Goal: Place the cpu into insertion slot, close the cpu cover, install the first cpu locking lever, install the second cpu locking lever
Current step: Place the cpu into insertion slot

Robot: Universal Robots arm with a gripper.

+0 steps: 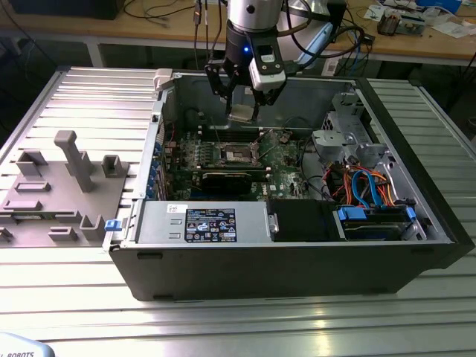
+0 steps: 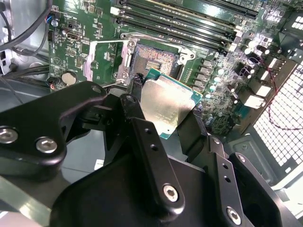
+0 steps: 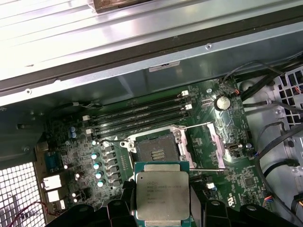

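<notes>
Gripper (image 1: 243, 111) sits upper centre in the exterior view, over the open computer case (image 1: 297, 271). Its fingers (image 2: 137, 82) are closed partway on the cpu (image 2: 165, 100), pinching two opposite edges. I see the cpu flat, metal top up, held in the air above the motherboard (image 1: 286, 160), not touching the insertion slot (image 3: 156, 151). Slot is bare, contacts exposed. The cpu cover (image 2: 89, 60) is flipped open beside the slot. Memory slots (image 3: 137, 118) run just beside the socket. Grey fixture blocks (image 1: 67, 178) lie at the exterior view's left on the ribbed table (image 1: 238, 327).
</notes>
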